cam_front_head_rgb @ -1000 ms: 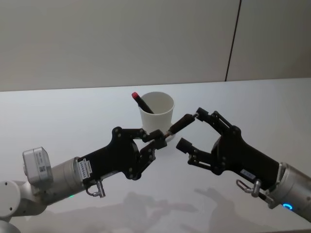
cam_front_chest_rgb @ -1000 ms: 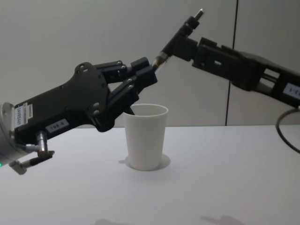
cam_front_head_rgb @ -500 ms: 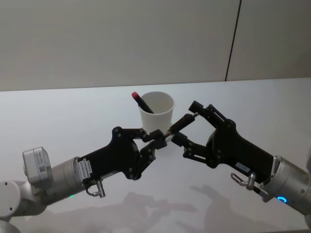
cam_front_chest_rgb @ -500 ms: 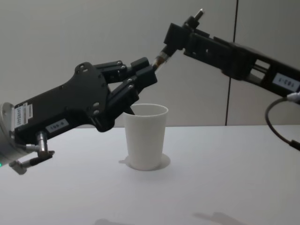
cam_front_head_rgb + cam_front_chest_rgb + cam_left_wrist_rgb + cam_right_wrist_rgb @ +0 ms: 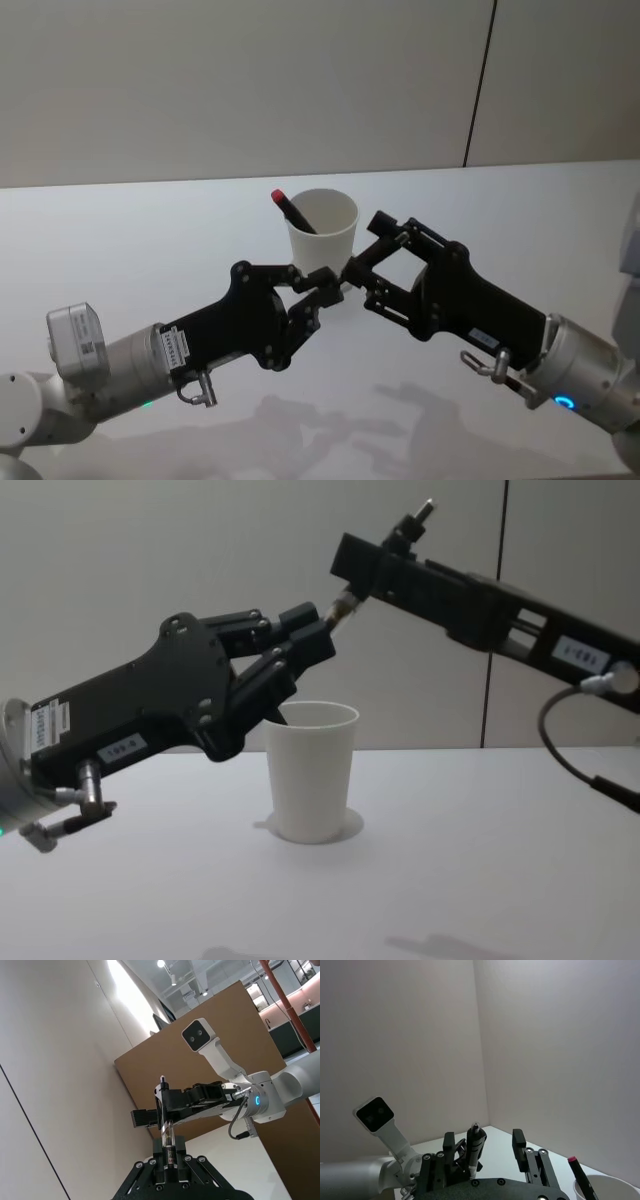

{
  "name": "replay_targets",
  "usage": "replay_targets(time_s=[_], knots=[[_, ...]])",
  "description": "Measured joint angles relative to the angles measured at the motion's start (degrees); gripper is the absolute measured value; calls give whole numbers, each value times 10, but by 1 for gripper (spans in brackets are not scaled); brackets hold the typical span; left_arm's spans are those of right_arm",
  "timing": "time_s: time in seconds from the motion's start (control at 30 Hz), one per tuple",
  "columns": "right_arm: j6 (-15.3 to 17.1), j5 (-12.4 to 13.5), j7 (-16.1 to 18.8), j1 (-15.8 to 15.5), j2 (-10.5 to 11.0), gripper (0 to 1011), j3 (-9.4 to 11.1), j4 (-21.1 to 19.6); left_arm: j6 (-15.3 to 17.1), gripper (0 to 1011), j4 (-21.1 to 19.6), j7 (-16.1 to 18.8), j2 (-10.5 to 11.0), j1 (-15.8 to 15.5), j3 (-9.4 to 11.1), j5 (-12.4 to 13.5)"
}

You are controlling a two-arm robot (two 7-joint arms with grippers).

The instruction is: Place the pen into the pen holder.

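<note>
Black left gripper (image 5: 322,288) clamps pen (image 5: 345,598) by its lower end, above white paper cup (image 5: 312,770). Right gripper (image 5: 368,262) straddles pen w/ fingers spread, not yet closed. Handover step; next: right closes, left releases. Red-capped marker (image 5: 291,210) already in cup.

Even, soft, fairly dim light from above in head and chest views. Faint blurred shadows of both arms on the table (image 5: 330,420), nearest the camera edge. No glare on the white table. Bright ceiling lamps (image 5: 167,970) flaring in left wrist view, background there soft. Right wrist view flat, evenly lit, sharp.
</note>
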Motion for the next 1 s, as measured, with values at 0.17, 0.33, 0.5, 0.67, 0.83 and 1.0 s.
replay_targets(time_s=[0.17, 0.33, 0.5, 0.67, 0.83, 1.0], knots=[[3, -3, -1, 4, -3, 629, -3, 4, 0, 144, 0, 0, 0, 0, 0, 0], [6, -6, -4, 7, -6, 446, -6, 7, 0, 144, 0, 0, 0, 0, 0, 0], [9, -9, -9, 10, -7, 280, -8, 10, 0, 144, 0, 1, 0, 0, 0, 0], [11, -11, -13, 11, -8, 189, -10, 11, 0, 142, 0, 1, 0, 0, 0, 0], [13, -13, -18, 13, -8, 123, -11, 11, 0, 140, 0, 0, 0, 0, 0, 0], [14, -13, -21, 13, -9, 119, -13, 12, 0, 140, 0, 0, 0, 0, 0, 0]])
